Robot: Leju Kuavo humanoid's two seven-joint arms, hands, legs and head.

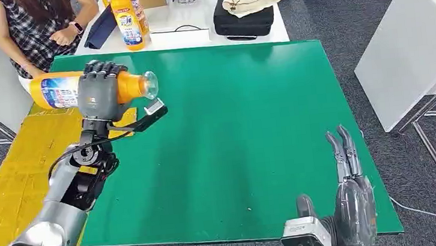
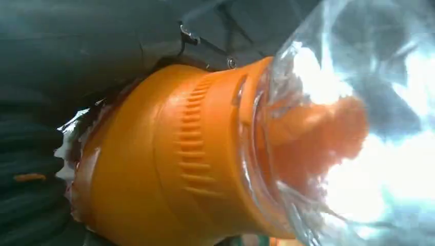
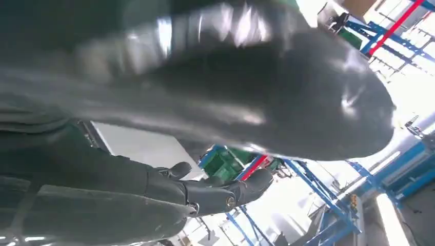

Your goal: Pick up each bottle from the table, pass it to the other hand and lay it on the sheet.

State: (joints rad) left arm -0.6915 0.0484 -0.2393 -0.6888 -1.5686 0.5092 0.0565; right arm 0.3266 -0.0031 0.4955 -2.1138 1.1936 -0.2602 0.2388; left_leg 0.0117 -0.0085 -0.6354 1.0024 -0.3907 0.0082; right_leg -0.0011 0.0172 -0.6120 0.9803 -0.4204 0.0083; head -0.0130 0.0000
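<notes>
Head view, left hand (image 1: 99, 92) grips bottle (image 1: 62, 91) sideways; right hand (image 1: 351, 206) empty, fingers straight

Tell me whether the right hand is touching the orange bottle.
Apart. The head view shows the right hand high over the green sheet's near right edge, fingers straight, while the left hand grips the orange bottle far across the sheet.

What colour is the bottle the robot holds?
Orange, with a clear cap; the bottle shows best in the head view.
</notes>
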